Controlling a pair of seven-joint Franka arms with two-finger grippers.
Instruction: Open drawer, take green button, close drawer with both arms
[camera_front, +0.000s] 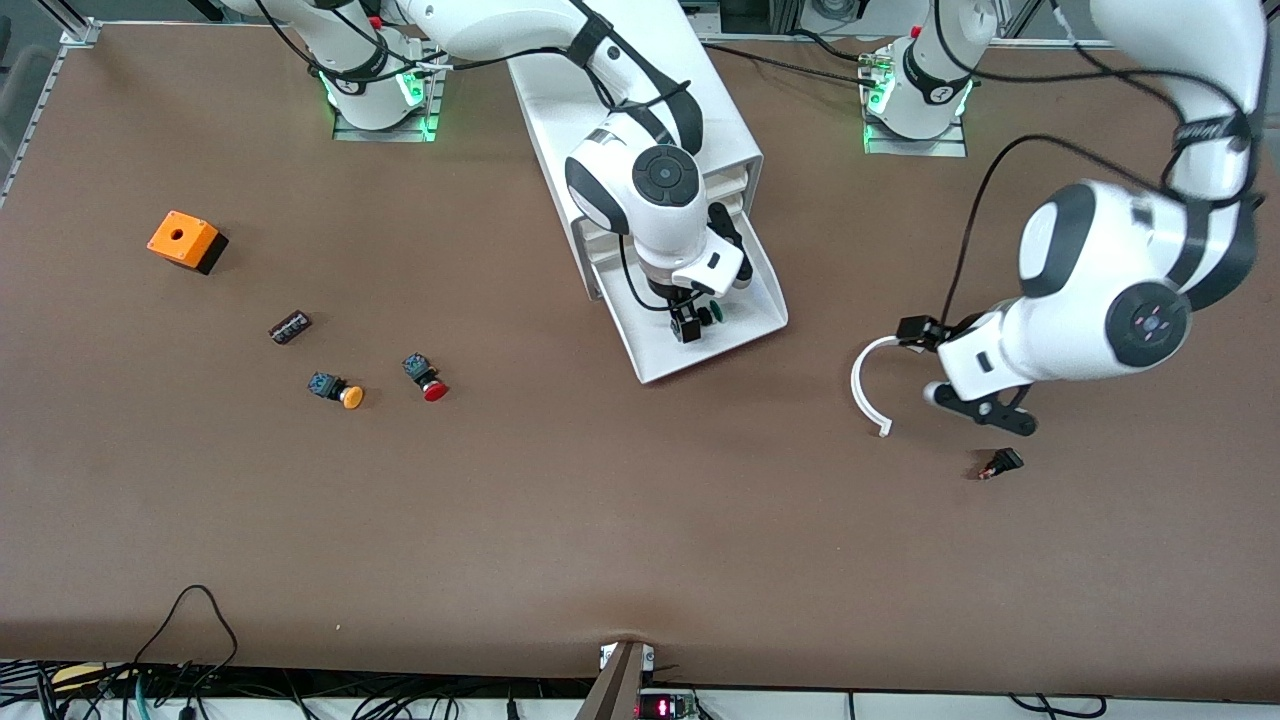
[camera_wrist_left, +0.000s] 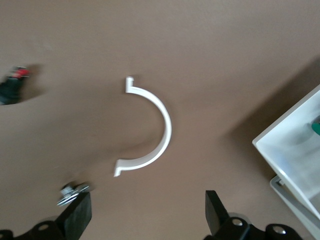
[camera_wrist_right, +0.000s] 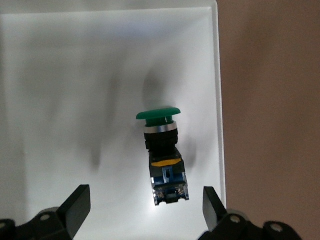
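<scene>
A: Where was the green button at that moment?

B: It lay on its side in the lowest drawer, which was pulled out of the white cabinet toward the front camera. The button was close to the drawer's front wall, on the side toward the front camera.

A: And the right gripper?

B: It hung directly over the button, with the jaws spread wide and nothing between them. In the right wrist view one finger stood on each side of the button's body.

A: How should the pick be done well, in your opinion?

B: I think the gripper should go straight down and close on the blue-black body, not on the round cap, which could slip. It should also keep clear of the drawer wall beside the button.

A: Which way did the button point?

B: In the right wrist view its long axis ran from the terminal end near the fingers up to the green cap, so it lay across the closing line of the jaws.

A: And the left gripper?

B: It was moving over the bare table, jaws released and empty, above a white curved clip.
</scene>
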